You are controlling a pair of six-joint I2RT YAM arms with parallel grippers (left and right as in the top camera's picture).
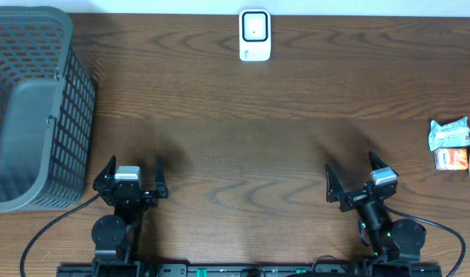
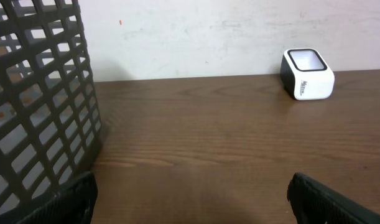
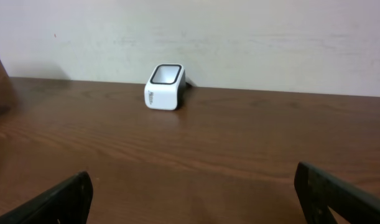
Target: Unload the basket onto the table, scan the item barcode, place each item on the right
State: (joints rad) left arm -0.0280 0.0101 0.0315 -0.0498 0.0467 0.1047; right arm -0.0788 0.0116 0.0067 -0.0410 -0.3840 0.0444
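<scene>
A white barcode scanner (image 1: 255, 35) stands at the table's far edge, also in the left wrist view (image 2: 307, 74) and the right wrist view (image 3: 165, 87). Small packaged items (image 1: 452, 144) lie at the right edge: a pale green packet and an orange-and-white one (image 1: 452, 159). My left gripper (image 1: 132, 176) rests near the front left, open and empty. My right gripper (image 1: 351, 174) rests near the front right, open with nothing between its fingers, well short of the packets.
A large dark grey mesh basket (image 1: 35, 108) fills the left end of the table, close to the left gripper; its wall (image 2: 40, 106) shows in the left wrist view. Bare brown wood lies between the arms and the scanner.
</scene>
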